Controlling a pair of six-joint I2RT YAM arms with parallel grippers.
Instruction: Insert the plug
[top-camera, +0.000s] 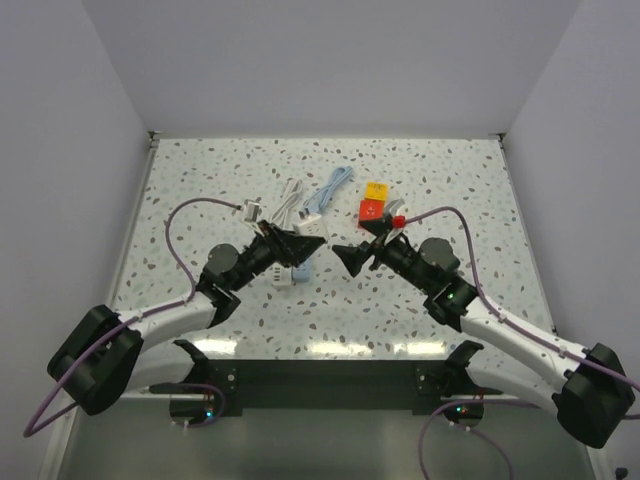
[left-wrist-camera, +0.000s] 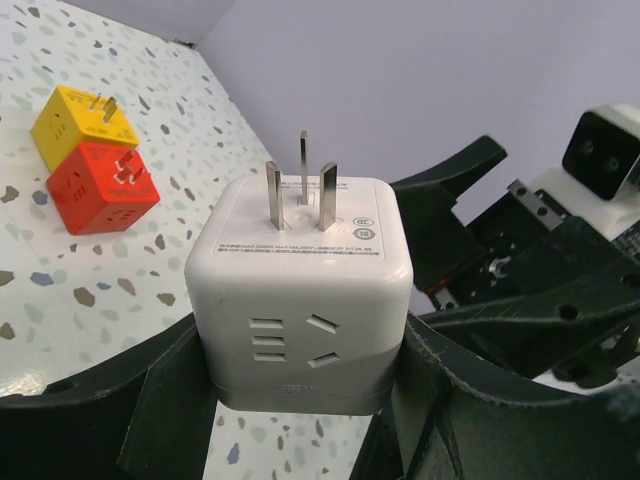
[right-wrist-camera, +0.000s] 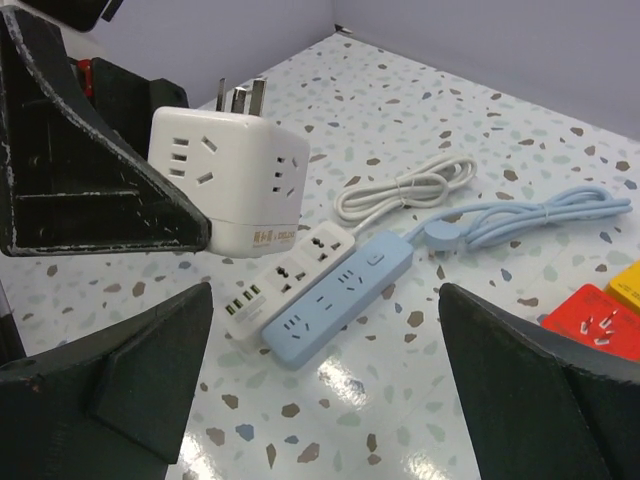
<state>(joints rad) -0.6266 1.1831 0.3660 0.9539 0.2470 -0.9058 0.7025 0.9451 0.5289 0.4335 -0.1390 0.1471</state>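
I am holding the white cube plug (left-wrist-camera: 300, 290) in the left jaws (left-wrist-camera: 300, 385), which are pinching it across 2 opposite faces, a black finger (left-wrist-camera: 165, 405) pressed on each side. The right jaws (right-wrist-camera: 325, 310) are standing spread wide with nothing between them, hovering near the cube and facing it.

I am watching 1 relation above all: the 3 prongs (left-wrist-camera: 300, 190) are pointing up, away from the table (right-wrist-camera: 380, 410), while the sockets I am aiming for face up from the blue power strip (right-wrist-camera: 335, 290) and the white power strip (right-wrist-camera: 290, 270). These lie side by side on the table well below the cube, long axes parallel. I am judging that the cube needs turning over before the prongs can go down into a socket, and the left arm is the nearer one. The cube is not touching the table.

I am seeing a line of fine print and round marks under the prongs, and an orange mark low on 1 face, all too small to read. A red cube (left-wrist-camera: 100, 185) and a yellow cube (left-wrist-camera: 80, 120) are sitting right next to each other.
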